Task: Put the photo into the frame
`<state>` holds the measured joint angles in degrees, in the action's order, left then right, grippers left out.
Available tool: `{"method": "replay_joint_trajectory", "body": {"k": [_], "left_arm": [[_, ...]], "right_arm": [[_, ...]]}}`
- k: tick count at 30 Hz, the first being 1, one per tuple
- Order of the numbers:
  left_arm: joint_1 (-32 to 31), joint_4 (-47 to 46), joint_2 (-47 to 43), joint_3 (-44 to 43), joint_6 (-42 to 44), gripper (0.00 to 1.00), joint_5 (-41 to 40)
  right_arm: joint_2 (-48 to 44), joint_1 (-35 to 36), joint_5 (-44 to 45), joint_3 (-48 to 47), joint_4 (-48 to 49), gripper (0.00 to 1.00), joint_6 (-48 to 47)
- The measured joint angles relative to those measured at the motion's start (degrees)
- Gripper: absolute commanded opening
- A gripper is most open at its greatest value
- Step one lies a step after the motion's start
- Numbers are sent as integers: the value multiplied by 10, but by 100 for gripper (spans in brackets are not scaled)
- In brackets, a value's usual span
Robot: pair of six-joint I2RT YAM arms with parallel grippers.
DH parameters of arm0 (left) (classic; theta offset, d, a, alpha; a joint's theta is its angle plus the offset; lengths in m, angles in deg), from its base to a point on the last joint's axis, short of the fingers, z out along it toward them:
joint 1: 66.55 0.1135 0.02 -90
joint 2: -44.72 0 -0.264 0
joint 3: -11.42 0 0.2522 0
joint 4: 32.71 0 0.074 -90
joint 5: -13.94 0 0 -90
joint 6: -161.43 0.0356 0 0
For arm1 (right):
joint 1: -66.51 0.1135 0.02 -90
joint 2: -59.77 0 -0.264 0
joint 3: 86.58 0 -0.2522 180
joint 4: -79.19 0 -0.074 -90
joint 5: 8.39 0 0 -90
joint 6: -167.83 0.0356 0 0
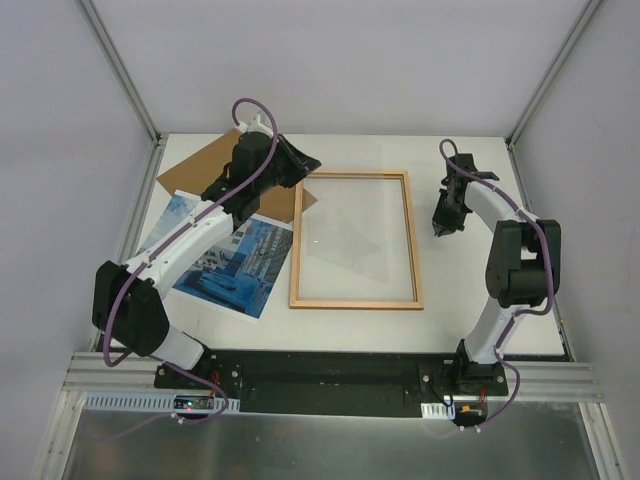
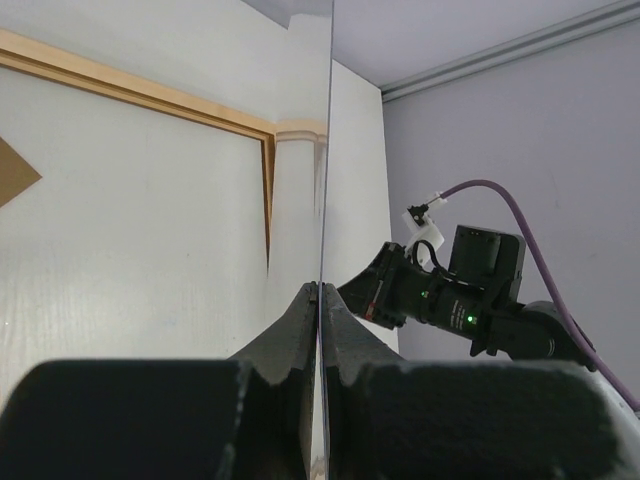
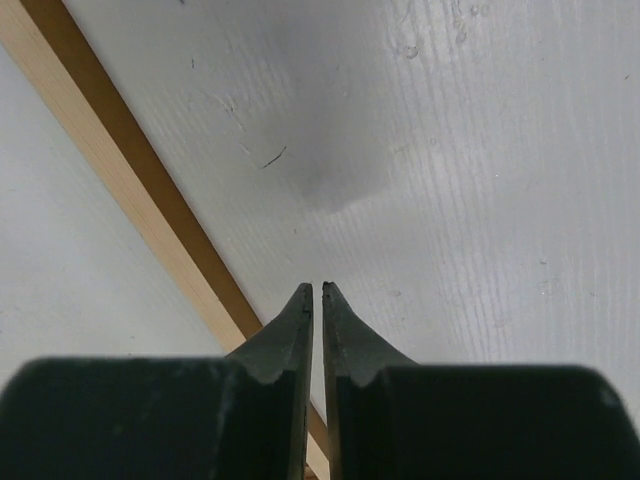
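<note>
Orange-brown wood borders the frame (image 1: 355, 301), which lies flat on the white worktop (image 1: 470, 300) between the two claws. The left claw (image 2: 320, 292) sits at the frame's far left corner, clenched on the thin edge of a clear pane (image 2: 323, 150). From the left wrist camera the pane shows edge-on, as a fine line rising from between the black fingers (image 2: 290, 330). From above, the pane looks tilted over the frame's opening, though how high it is raised is hard to tell.

The photo (image 1: 240, 268), a blue-toned print, lies flat on the worktop nearer the arm bases than the left claw. It is partly under the left arm and just outside the frame's left rail. A plain brown board (image 1: 195, 172) lies to the left of that claw.

The right claw (image 3: 317, 290) hangs just beyond the frame's right rail. Its fingers are drawn almost together, with only a sliver between the tips, grasping nothing above bare worktop.
</note>
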<state>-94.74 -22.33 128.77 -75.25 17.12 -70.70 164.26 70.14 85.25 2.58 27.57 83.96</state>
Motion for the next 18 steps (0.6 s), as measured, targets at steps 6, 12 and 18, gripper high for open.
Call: {"method": "replay_joint_trajectory", "body": {"k": [6, 12, 18], "left_arm": [[-19, -19, 27, 3, -28, 0, -20], [-34, -50, 52, 8, -52, 0, -37], [-48, -78, 61, 25, -66, 0, -42]], "right_arm": [[15, 4, 0, 17, 12, 6, 3], [28, 20, 0, 19, 14, 5, 3], [33, 35, 0, 19, 16, 5, 3]]}}
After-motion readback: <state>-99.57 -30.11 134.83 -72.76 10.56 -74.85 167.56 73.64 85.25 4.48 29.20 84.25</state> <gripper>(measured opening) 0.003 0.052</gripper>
